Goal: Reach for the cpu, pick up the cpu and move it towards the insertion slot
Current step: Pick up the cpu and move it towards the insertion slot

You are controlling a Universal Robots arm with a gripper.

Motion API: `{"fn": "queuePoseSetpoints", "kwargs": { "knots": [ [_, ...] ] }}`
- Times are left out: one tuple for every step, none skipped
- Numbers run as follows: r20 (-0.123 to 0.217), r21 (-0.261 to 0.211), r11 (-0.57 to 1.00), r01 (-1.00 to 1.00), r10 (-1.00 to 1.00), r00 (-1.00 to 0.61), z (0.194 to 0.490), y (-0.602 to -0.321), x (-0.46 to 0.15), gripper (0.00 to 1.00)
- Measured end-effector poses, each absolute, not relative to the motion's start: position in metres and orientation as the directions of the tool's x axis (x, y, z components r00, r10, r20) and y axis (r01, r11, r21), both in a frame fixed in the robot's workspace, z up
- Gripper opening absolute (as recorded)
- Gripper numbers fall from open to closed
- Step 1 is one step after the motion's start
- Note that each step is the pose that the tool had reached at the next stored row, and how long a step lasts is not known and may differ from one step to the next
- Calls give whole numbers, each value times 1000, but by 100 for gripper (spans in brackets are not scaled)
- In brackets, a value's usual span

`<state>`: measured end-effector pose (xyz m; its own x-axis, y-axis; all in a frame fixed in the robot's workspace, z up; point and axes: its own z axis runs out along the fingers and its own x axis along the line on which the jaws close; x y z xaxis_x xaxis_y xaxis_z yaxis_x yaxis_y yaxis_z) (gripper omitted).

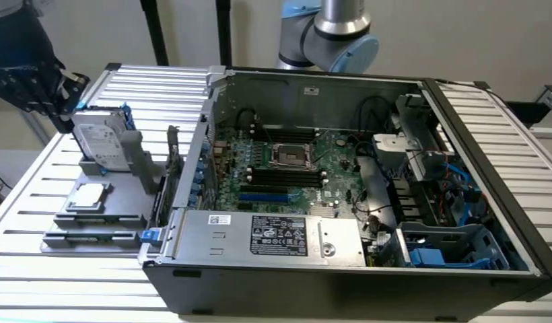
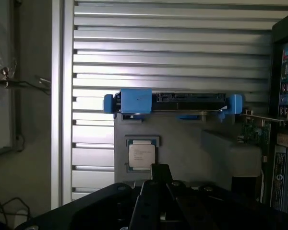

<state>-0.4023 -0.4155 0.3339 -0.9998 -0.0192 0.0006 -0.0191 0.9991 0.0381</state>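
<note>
Operator: where do we stand on the reach? We see the gripper (image 2: 160,168) pressed together with nothing in it, up above the cpu (image 2: 143,154) and, by our reading, not touching it

Spotter: agreed. The cpu lies flat in its recess on the grey holder (image 1: 123,208), just beside the upright hard drive (image 1: 104,138), outside the computer case (image 1: 348,289) and well apart from the insertion slot (image 1: 289,156)

Operator: so what makes this step go well?

Spotter: we judge 3 things matter: open the gripper wider than the chip before descending, centre it so both sides meet opposite edges squarely, and stay off the blue bracket (image 2: 134,101). A thin flat chip gives us little edge to pinch, so a tilted approach could skid it
</note>
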Motion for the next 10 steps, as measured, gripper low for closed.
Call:
{"fn": "queuePoseSetpoints", "kwargs": {
  "knots": [
    [0,38,999,-19,-19,-1000,334,-417,-404,11],
    [0,38,999,-19,-19,-1000,334,-418,-405,11],
    [1,38,999,-19,-19,-1000,334,-419,-407,11],
    [1,38,999,-19,-20,-1000,333,-420,-409,11],
    [1,38,999,-20,-20,-1000,333,-421,-410,11],
    [1,38,999,-21,-21,-1000,333,-421,-412,11],
    [1,38,999,-22,-22,-1000,333,-422,-414,11],
    [0,38,999,-23,-23,-1000,333,-422,-416,11],
    [1,37,999,-25,-25,-1000,333,-422,-418,11],
    [1,37,999,-26,-27,-1000,333,-422,-421,11]
  ]
}}
